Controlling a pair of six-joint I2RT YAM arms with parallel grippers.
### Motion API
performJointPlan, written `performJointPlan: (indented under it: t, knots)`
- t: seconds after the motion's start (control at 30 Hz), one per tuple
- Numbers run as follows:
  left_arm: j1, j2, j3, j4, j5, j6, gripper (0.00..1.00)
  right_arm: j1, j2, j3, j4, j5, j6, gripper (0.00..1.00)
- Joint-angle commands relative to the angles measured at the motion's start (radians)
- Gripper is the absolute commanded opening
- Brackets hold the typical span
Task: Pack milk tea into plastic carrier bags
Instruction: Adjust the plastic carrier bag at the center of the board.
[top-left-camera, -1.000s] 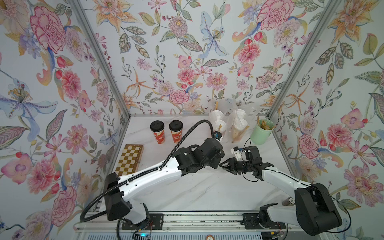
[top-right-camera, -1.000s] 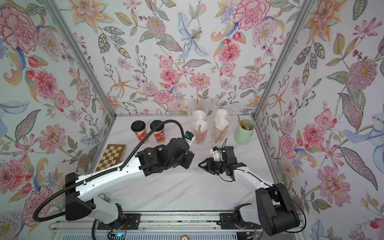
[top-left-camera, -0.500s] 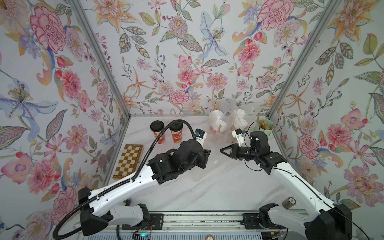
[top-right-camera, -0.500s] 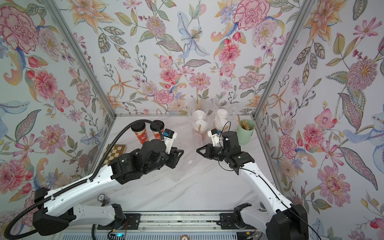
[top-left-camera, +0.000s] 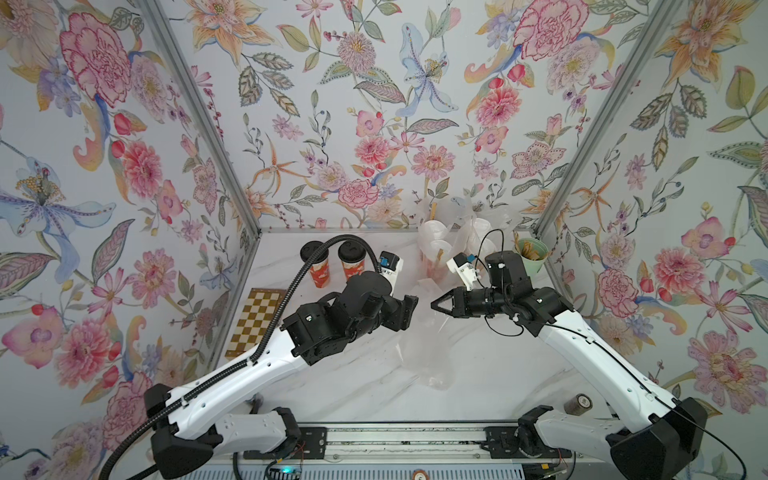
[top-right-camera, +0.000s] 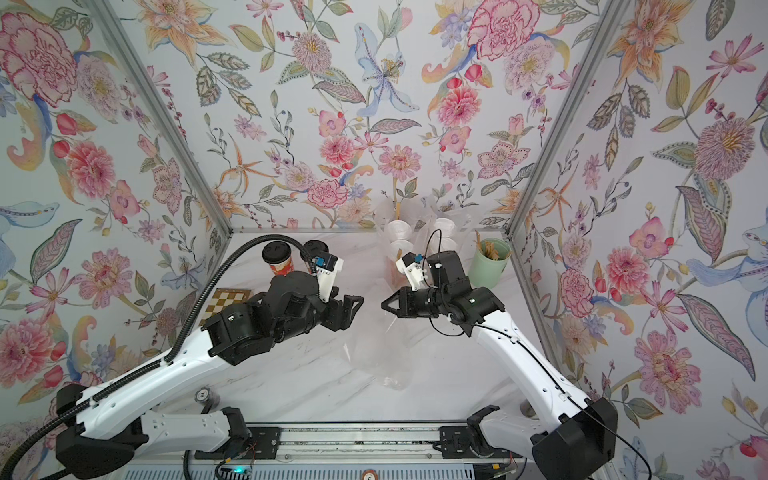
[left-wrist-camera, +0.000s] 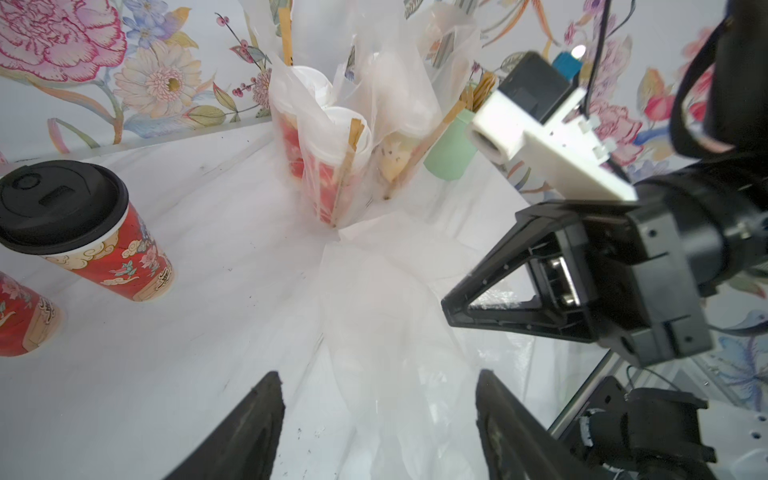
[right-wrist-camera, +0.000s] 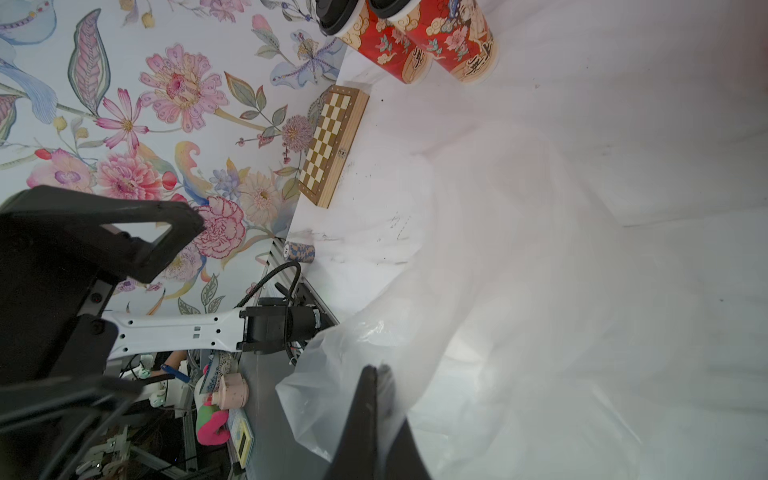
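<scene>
- A thin, crinkly transparent plastic carrier bag (top-left-camera: 424, 357) hangs empty over the middle of the white marble-look table (top-left-camera: 498, 374). Its lower end lies crumpled on the surface in both top views (top-right-camera: 374, 357).
- The right gripper (top-left-camera: 434, 305) pinches the bag's upper edge. In the right wrist view (right-wrist-camera: 376, 399) its black fingers are pressed flat together with the film caught between them.
- The left gripper (top-left-camera: 409, 309) faces the right one, tip to tip and just apart, with its fingers spread wide. In the left wrist view (left-wrist-camera: 378, 415) the film (left-wrist-camera: 374, 311) runs between them, but whether it touches either finger cannot be told.
- Two tall red-orange printed paper cups with black domed lids (top-left-camera: 318, 266) (top-left-camera: 353, 259) stand upright side by side at the back left of the table. They are unbagged and sit behind the left arm.
- Four paper cups with white domed lids (top-left-camera: 438, 249) stand at the back, right of centre. They are wrapped in two more clear bags (left-wrist-camera: 399, 83), with thin brown sticks tucked in alongside.
- A mint-green cup of brown sticks (top-left-camera: 532, 257) stands just beside those filled bags, near the back right corner.
- A wooden chessboard (top-left-camera: 259, 324) lies flat against the left wall.
- Floral wallpaper (top-left-camera: 374, 104) covers all three walls.
</scene>
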Motion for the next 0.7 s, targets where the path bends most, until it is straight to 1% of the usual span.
performJointPlan:
  t: [0.0, 0.07, 0.13, 0.27, 0.3, 0.4, 0.47, 0.5, 0.6, 0.67]
  knots:
    - [0.008, 0.079, 0.056, -0.152, 0.003, 0.099, 0.77, 0.011, 0.005, 0.021, -0.056, 0.024, -0.031, 0.00]
    - [0.008, 0.126, 0.068, -0.186, -0.001, 0.111, 0.79, 0.018, 0.003, 0.018, -0.056, 0.030, -0.026, 0.00]
    - [0.007, 0.167, 0.071, -0.190, 0.030, 0.113, 0.81, 0.025, 0.002, 0.015, -0.056, 0.041, -0.020, 0.00]
    - [-0.003, 0.203, 0.044, -0.141, 0.083, 0.120, 0.84, 0.037, 0.005, 0.014, -0.056, 0.055, -0.011, 0.00]
    - [-0.002, 0.208, 0.030, -0.122, 0.078, 0.125, 0.84, 0.039, 0.004, 0.015, -0.056, 0.055, -0.011, 0.00]
    - [0.000, 0.241, 0.011, -0.112, -0.013, 0.130, 0.85, 0.047, 0.003, 0.017, -0.056, 0.048, -0.011, 0.00]
    - [0.003, 0.272, 0.023, -0.112, -0.080, 0.129, 0.83, 0.050, 0.002, 0.021, -0.059, 0.042, -0.015, 0.00]
    - [0.008, 0.283, 0.023, -0.101, -0.092, 0.130, 0.82, 0.051, 0.001, 0.023, -0.063, 0.040, -0.017, 0.00]
    - [0.032, 0.299, 0.012, -0.038, -0.087, 0.122, 0.77, 0.056, -0.007, 0.032, -0.077, 0.037, -0.027, 0.00]
    - [0.054, 0.298, 0.005, 0.007, -0.068, 0.108, 0.68, 0.058, -0.017, 0.032, -0.090, 0.038, -0.034, 0.00]
